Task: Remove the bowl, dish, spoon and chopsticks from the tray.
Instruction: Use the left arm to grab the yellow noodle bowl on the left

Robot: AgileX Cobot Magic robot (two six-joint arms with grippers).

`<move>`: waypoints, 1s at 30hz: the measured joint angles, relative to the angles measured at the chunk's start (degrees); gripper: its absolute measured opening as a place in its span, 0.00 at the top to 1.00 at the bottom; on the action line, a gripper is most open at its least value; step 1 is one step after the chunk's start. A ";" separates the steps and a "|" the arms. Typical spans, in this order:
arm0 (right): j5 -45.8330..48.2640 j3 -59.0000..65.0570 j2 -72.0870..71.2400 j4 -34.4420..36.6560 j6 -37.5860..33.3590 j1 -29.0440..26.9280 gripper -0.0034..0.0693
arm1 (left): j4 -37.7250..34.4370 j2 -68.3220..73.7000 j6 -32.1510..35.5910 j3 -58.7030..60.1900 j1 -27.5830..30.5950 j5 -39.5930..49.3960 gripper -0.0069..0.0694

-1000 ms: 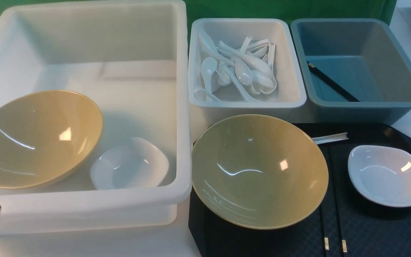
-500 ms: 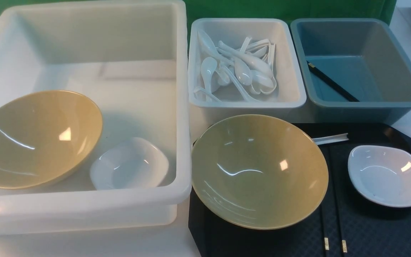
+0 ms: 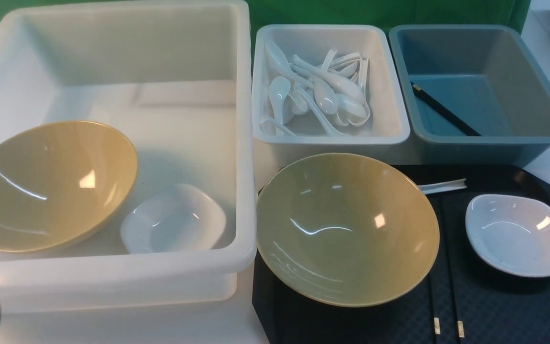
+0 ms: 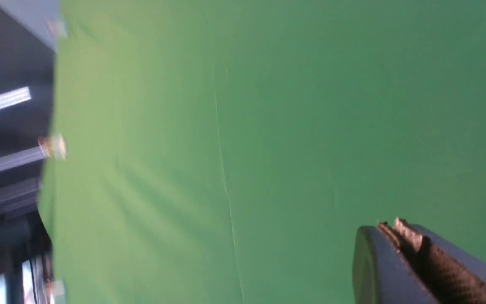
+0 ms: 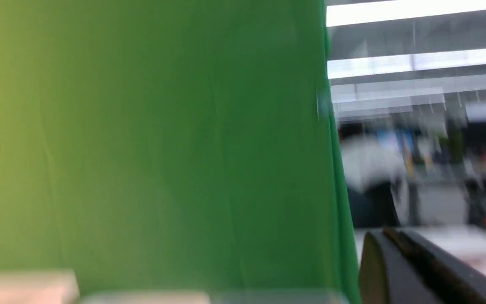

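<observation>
The tray lay before two small bins, its clearing apparently not begun. On it stood the bowl — over part of the spoon, whose handle protruded — and, to the right, the dish. The chopsticks lay between bowl and dish. All four items thus remained to be moved. A matching bowl and dish occupied the large bin. Left pincer and right pincer were closed — both empty, each directed toward a green screen.
</observation>
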 joint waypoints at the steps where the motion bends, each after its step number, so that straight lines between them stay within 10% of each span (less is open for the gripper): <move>1: 7.13 -0.76 3.78 0.00 -2.83 0.00 0.91 | 0.01 6.34 -4.04 -2.81 -1.41 3.65 0.92; 7: 32.15 -2.84 14.11 2.74 -11.37 0.07 0.91 | 4.20 22.52 -11.71 -19.09 -15.78 32.44 0.92; 16: 30.49 -2.92 15.13 10.71 -19.59 3.93 0.91 | -7.26 45.67 2.86 -38.23 -37.34 51.83 0.92; 30: 30.09 -0.06 15.13 11.00 -18.08 6.79 0.90 | -20.10 76.00 16.07 -58.21 -40.98 62.99 0.92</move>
